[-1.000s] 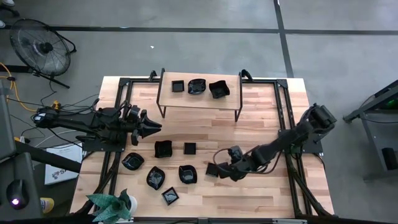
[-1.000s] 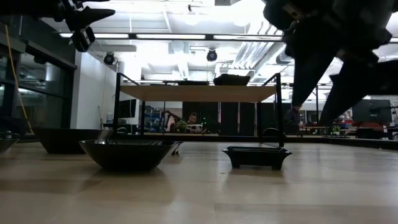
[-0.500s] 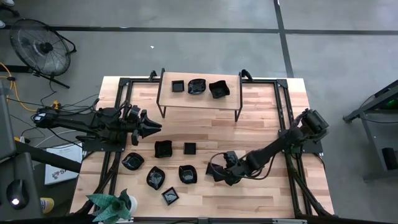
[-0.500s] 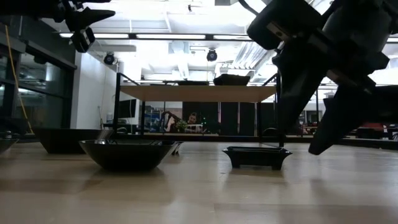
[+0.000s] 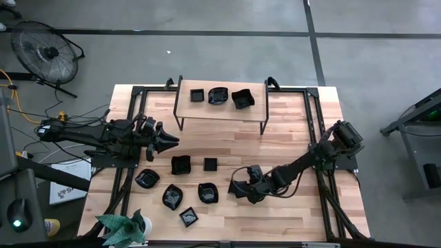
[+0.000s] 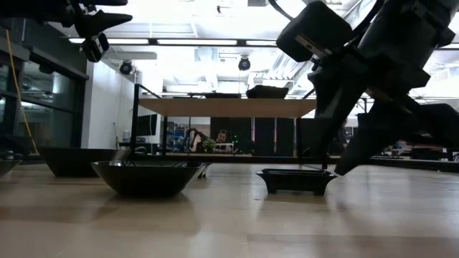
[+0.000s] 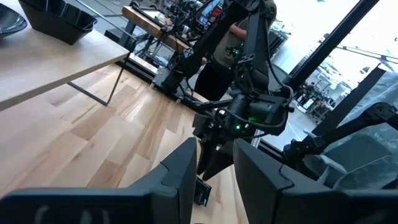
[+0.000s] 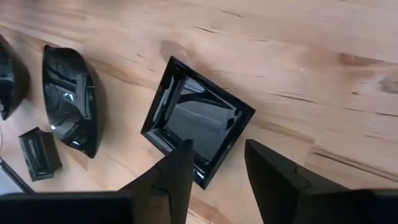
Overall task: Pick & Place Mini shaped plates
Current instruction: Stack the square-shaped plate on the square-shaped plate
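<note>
Several glossy black mini shaped plates lie on the wooden table, among them a rounded bowl (image 5: 147, 179) and a small square dish (image 5: 210, 164). Three more (image 5: 218, 96) sit on the raised shelf (image 5: 220, 107). My right gripper (image 8: 217, 149) slants down over a square plate (image 8: 198, 127), open, with the plate's near corner (image 8: 202, 180) between its fingers; the low view shows it (image 6: 331, 166) just above that plate (image 6: 296, 179). My left gripper (image 5: 173, 141) hovers level over the table's left part, narrowly open and holding nothing. My right gripper comes at the square plate slanting down from the table's right side. One fingertip (image 8: 185, 149) shows over the rim beside the near corner, the other (image 8: 252, 149) just outside it. I cannot tell whether either finger touches. The plate lies flat on the table.
A green plant (image 5: 124, 227) stands at the near left corner. Black frame rails (image 5: 313, 124) run along both sides of the table. Bare wood lies to the right of the square plate and in front of the shelf. People and desks show in the room beyond.
My right gripper has sunk toward the table and gone a little toward its left edge, onto the square plate, and its fingers have drawn closer together. The plate has stayed where it was.
</note>
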Controlling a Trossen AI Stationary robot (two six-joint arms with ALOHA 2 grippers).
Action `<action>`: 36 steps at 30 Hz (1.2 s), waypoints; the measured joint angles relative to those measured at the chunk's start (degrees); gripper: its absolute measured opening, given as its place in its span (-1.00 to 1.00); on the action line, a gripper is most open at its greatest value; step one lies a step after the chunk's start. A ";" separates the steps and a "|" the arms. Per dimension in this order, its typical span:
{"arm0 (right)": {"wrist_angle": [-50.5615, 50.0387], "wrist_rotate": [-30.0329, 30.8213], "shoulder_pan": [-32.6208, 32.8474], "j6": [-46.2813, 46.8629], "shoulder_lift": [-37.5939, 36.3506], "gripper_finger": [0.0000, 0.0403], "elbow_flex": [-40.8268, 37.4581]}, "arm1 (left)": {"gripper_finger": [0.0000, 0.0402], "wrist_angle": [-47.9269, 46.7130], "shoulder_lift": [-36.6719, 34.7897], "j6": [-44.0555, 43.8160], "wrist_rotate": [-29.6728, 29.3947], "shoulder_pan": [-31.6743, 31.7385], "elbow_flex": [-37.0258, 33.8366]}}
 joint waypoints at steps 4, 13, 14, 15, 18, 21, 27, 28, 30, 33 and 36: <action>0.55 -1.12 -0.35 -0.08 0.79 -0.35 0.00 | -0.48 -0.35 0.00 -0.24 0.00 0.00 0.00; 2.67 -2.38 -0.52 0.55 2.29 -0.37 0.00 | -0.48 -0.34 0.00 -0.26 -0.02 0.00 0.00; 2.61 -2.40 -0.52 0.55 2.29 -0.38 0.00 | -0.48 -0.34 0.00 -0.26 -0.02 0.00 0.00; 2.48 -2.37 -0.52 0.55 2.29 -0.39 0.00 | -0.48 -0.35 0.00 -0.26 -0.02 0.00 0.00; 2.34 -2.42 -0.54 0.52 2.29 -0.47 0.00 | -0.48 -0.34 0.00 -0.26 -0.01 0.00 0.00; 2.19 -2.43 -0.54 0.43 2.29 -0.58 0.00 | -0.48 -0.35 0.00 -0.28 0.00 0.00 0.00; 1.91 -2.26 -0.54 -1.05 2.29 -0.85 0.00 | -0.48 -0.35 0.00 -0.29 -0.02 0.00 0.00; 1.81 -2.20 -0.54 -1.42 2.29 -0.90 0.00 | -0.48 -0.35 0.00 -0.28 -0.02 0.00 0.00; 1.76 -2.07 -0.54 -2.13 2.29 -0.97 0.00 | -0.48 -0.37 0.00 -0.28 -0.04 0.00 0.00; 1.27 -2.36 -0.54 -2.66 2.27 -0.97 0.02 | -0.48 -0.37 0.00 -0.29 -0.04 -0.01 0.00; 0.88 -2.68 -0.54 -4.22 2.03 -0.99 0.04 | -0.48 -0.37 0.00 -0.31 -0.07 0.00 0.00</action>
